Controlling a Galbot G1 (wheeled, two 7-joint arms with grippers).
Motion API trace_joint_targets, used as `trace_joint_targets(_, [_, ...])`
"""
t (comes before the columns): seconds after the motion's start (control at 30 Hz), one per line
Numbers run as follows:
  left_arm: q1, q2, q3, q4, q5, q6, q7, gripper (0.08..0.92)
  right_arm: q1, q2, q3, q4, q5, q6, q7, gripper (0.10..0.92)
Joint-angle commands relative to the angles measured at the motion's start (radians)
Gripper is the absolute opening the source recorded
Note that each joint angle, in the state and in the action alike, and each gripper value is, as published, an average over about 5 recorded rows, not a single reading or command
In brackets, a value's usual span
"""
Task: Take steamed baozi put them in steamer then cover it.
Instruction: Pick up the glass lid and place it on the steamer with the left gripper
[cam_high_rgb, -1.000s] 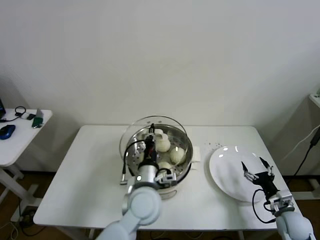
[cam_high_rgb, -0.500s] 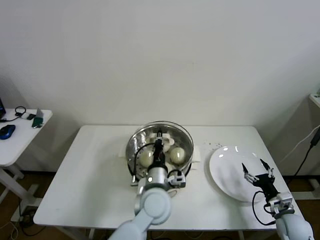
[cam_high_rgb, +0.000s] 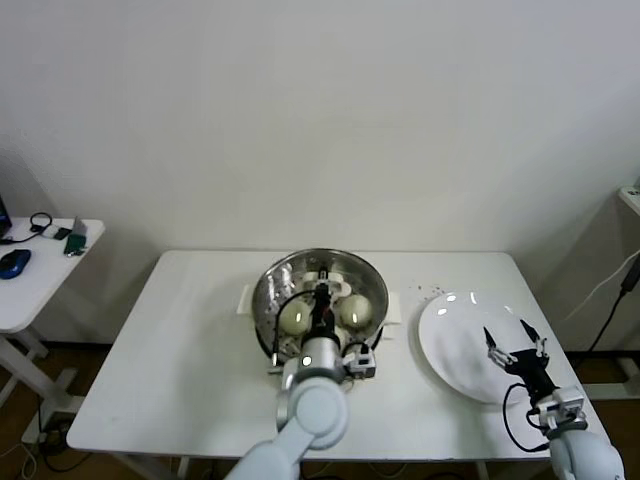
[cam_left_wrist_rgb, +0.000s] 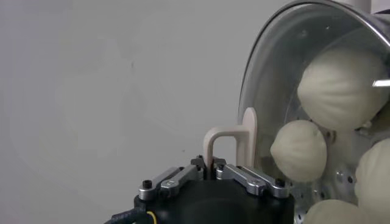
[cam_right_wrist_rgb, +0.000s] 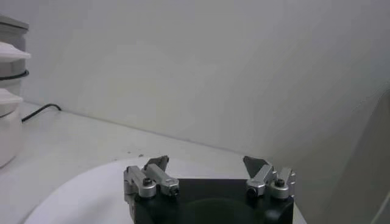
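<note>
Gripping the cover (cam_high_rgb: 322, 290) by its white bar handle (cam_left_wrist_rgb: 234, 139), left gripper (cam_high_rgb: 321, 300) clamped shut, frame centre, directly over the steamer (cam_high_rgb: 263, 300) holding the steamed baozi (cam_high_rgb: 354, 311). Right gripper (cam_high_rgb: 516, 350) spread wide, empty, above white plate (cam_high_rgb: 455, 345), lower right. Judged: only the release remains.

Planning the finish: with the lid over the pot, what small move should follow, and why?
Probably open the left end effector to release the white bar handle: the clear glass lid appears seated over the shiny steel steamer, cream-white buns inside.
</note>
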Motion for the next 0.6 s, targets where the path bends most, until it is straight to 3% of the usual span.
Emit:
trace_joint_targets(0.03, [-0.002, 0.0, -0.001, 0.011, 0.002, 0.035, -0.006, 0.148, -0.003, 0.004, 0.005, 0.002, -0.002, 0.002, -0.003, 0.823])
trace_joint_targets(0.6, [0.003, 0.01, -0.004, 0.014, -0.034, 0.046, -0.022, 0.148, -0.002, 0.02, 0.011, -0.001, -0.01, 0.006, -0.012, 0.823])
